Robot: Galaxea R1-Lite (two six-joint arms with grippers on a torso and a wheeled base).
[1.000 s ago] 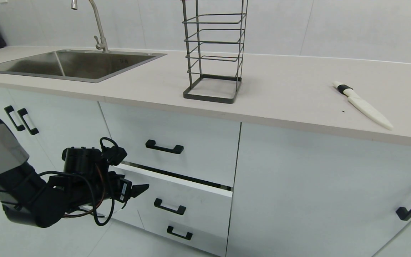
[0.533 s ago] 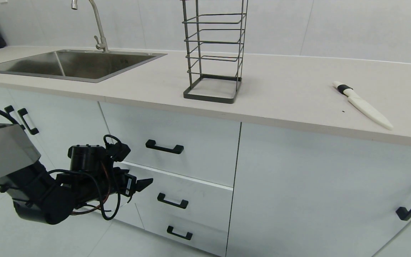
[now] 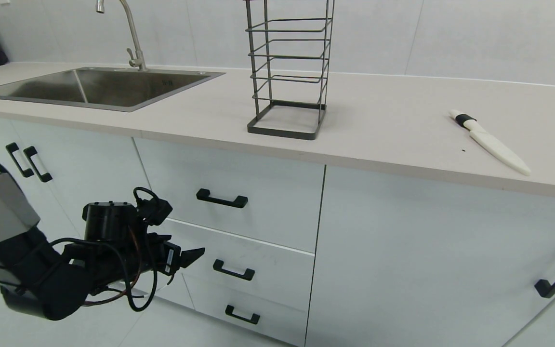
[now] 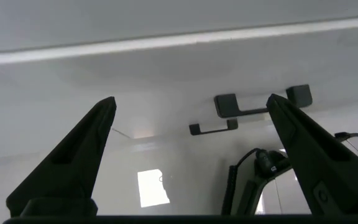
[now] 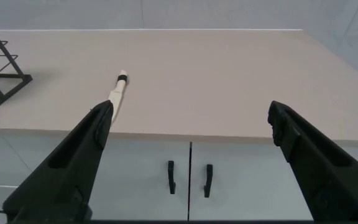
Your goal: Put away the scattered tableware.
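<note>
we log left gripper (image 3: 193, 254) empty, fingers spread wide, low before the closed drawers (image 3: 268, 262), right gripper (image 5: 191, 107) also wide and empty, white knife (image 3: 491, 141) flat on the counter (image 3: 383, 115), well right of the wire rack (image 3: 287, 72)

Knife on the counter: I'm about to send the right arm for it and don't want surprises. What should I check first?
1. Knife lies flat on the counter, apart from the wire rack: ok.
2. Right tool open and holding nothing: ok.
3. Left tool open and holding nothing, low by the drawer fronts: ok.
4. Drawer fronts flush, none sticking out: ok.
5. Gap between right tool and knife: cannot tell.
</note>
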